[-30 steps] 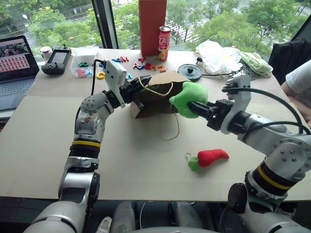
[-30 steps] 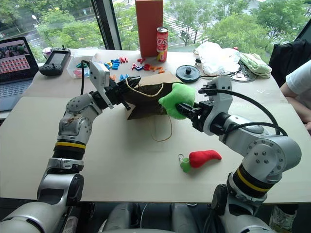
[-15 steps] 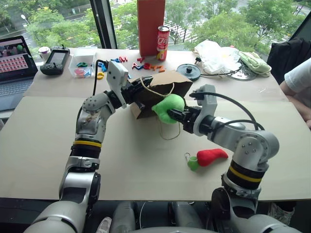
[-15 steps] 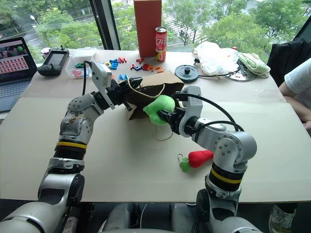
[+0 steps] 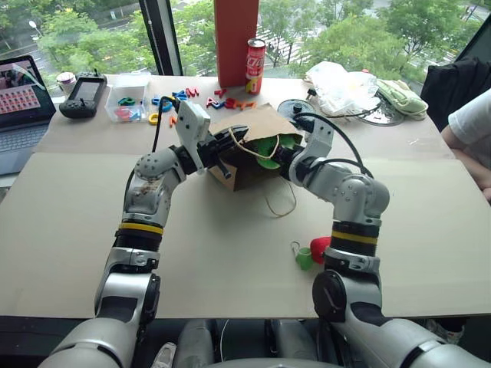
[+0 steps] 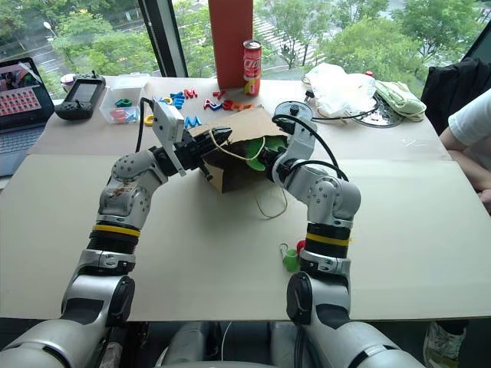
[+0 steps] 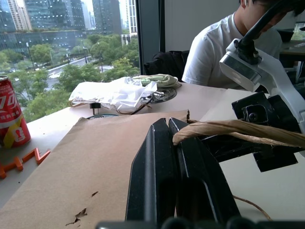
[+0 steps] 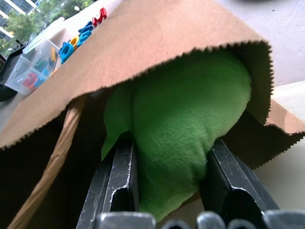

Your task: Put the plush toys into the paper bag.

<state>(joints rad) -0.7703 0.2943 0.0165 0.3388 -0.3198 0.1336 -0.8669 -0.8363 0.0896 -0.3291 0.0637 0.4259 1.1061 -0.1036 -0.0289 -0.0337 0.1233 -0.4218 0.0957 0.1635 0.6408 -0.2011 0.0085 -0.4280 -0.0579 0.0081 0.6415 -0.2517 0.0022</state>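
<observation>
Right gripper [image 8: 167, 191], clamped on the round bright green plush toy [image 8: 181, 124], had it inside the brown kraft paper bag's [image 5: 257, 126] mouth; releasing deeper inside looked wise. Left gripper [image 7: 177, 157] pinched the bag's edge.

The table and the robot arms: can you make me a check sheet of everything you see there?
Surface: pale table, mostly bare near the robot.
Job's things: green plush toy partly inside the paper bag mouth; red chili toy lies on the table.
Clutter: red can, tall red box, plastic letters, white plastic bag, laptop.
Grippers: left gripper shut on the bag's edge; right gripper shut on the green toy.
Cables: black cable along the right arm.
Surroundings: window with trees; a person's sleeve.
</observation>
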